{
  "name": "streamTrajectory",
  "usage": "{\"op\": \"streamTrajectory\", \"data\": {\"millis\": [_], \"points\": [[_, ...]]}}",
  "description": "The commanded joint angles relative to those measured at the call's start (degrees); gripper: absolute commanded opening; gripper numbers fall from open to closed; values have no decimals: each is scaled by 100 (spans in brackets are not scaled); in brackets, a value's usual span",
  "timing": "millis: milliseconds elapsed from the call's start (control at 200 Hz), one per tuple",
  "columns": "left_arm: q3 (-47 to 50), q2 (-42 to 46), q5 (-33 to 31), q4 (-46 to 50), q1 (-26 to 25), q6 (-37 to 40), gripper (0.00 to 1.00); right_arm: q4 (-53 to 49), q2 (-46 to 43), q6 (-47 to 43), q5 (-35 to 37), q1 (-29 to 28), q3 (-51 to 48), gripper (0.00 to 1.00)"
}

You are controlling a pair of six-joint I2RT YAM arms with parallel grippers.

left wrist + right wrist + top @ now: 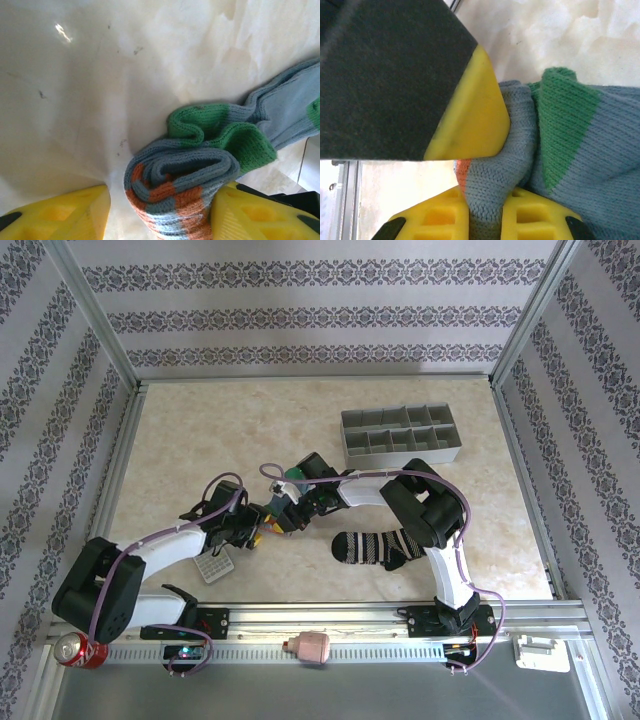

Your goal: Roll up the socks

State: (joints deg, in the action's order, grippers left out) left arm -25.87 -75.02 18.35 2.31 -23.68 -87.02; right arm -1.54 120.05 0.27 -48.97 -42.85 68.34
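Right end effector (pixel 485 214) pinching blue-grey sock (pixel 186 182), left end effector (pixel 162 201) apart, grey tray (pixel 400 454) beyond

The blue-grey sock (pixel 200 165) runs off the left wrist view's lower edge. The right arm (pixel 440 520) covers one end of the striped sock (pixel 365 546).

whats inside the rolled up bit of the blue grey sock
Layers of the blue-grey sock itself, grey and orange, spiralling inward. The very core is covered by those folds and cannot be seen.

Table (pixel 200 430) bears striped sock (pixel 375 545), blue-grey sock (pixel 185 175), tray (pixel 400 435), calculator (pixel 213 566).
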Motion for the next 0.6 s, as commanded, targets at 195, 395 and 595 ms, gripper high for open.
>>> {"op": "streamTrajectory", "data": {"millis": [195, 395, 595], "points": [[-261, -581, -95, 739, -347, 1, 0, -1167, 375, -410, 935, 56, 10, 10], [-743, -445, -283, 2184, -392, -201, 0, -250, -863, -900, 1949, -156, -794, 42], [-1366, -637, -383, 3056, -406, -264, 0, 708, -2179, -1234, 3183, -617, -1797, 55]]}}
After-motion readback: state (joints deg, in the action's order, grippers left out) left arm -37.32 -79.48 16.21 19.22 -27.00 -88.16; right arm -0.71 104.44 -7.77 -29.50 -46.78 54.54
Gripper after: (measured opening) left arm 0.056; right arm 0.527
